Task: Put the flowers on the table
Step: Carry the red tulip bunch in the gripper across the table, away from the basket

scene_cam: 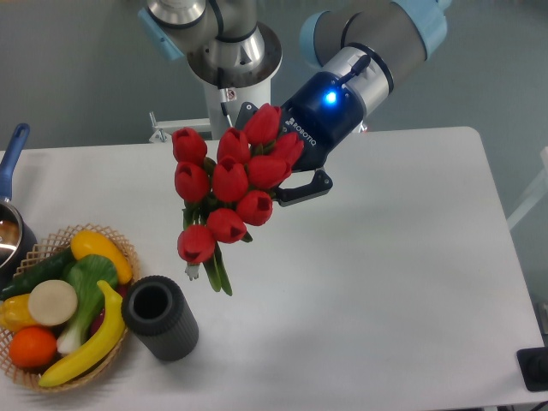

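White table (385,282) fills most of the view, grey wall behind it. Gripper (276,181) is closed on the flowers (229,184); one black finger (301,189) sticks out just right of the buds, the other is hidden behind the bunch. Flowers are held up off the table, red buds facing the camera, green stem ends (216,272) hanging down-left. Arm (360,60) runs up and right from the flowers, blue light lit on the wrist. Robot base column (229,60) stands behind the flowers at the table's far edge. Black ribbed cylinder (160,317), open top, sits on the table below-left of the flowers, well clear of the stem ends. Wicker basket (120,248) of fruit and vegetables is further left of the flowers, touching or just beside the cylinder. Pot with blue handle (12,154) is at the far left edge, partly cut off.
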{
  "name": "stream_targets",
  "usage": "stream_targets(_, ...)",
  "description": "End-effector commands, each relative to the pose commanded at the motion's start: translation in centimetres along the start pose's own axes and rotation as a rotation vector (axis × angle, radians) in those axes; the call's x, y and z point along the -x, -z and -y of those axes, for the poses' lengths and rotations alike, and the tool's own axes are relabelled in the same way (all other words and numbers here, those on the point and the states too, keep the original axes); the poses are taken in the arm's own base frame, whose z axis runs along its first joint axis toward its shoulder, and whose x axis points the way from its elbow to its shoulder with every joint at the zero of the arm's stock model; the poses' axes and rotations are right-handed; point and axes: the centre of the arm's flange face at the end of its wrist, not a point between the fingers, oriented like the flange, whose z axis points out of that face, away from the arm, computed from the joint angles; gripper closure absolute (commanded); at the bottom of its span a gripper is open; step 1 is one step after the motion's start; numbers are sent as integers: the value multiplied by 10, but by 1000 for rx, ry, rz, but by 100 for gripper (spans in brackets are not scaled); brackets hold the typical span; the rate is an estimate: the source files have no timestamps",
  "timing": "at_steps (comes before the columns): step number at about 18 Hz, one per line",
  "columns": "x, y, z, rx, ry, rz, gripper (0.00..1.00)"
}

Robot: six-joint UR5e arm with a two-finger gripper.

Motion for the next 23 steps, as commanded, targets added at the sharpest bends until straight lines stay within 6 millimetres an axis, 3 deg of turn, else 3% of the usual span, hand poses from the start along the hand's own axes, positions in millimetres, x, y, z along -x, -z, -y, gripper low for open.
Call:
stream_targets(10,0,7,2,-3,2,12,65)
stream_targets(19,1,13,15,8,-29,42,65)
stream_targets(23,10,20,6,41,-25,96,65)
